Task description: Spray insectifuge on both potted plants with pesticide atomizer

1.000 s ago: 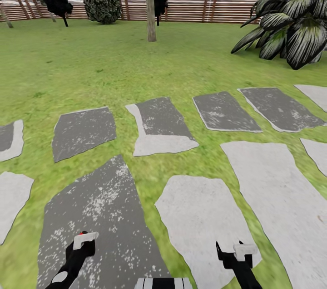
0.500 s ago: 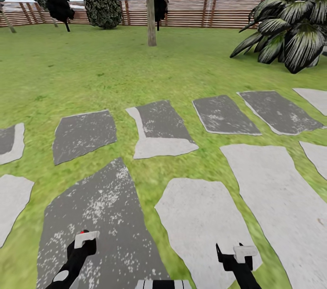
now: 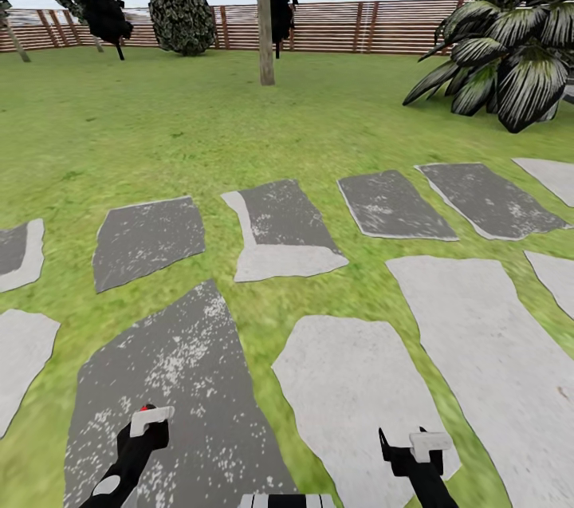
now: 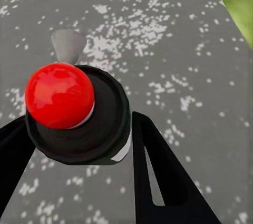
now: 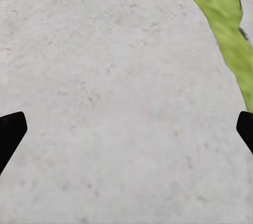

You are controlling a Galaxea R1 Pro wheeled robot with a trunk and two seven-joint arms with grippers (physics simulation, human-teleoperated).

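My left gripper (image 3: 147,422) hangs low over a dark speckled stepping stone (image 3: 179,380). In the left wrist view the left gripper (image 4: 79,121) is shut on the pesticide atomizer (image 4: 79,113), seen end-on as a black round spray head with a red knob and a sliver of white label. Its green body is hidden. My right gripper (image 3: 410,444) is open over a pale stepping stone (image 3: 359,388), and in the right wrist view the right gripper (image 5: 126,129) has nothing between its fingertips. The potted plants are out of view.
The lawn (image 3: 159,125) stretches ahead to a brown slatted fence (image 3: 343,25). A row of grey stepping stones (image 3: 283,225) crosses in front of me. A striped agave (image 3: 510,45) stands at the right, with a bare tree trunk (image 3: 264,13) and a round bush (image 3: 182,15) further back.
The whole view has slid slightly downward, so the camera has moved. Both arms hold the same pose and the left gripper keeps its grip.
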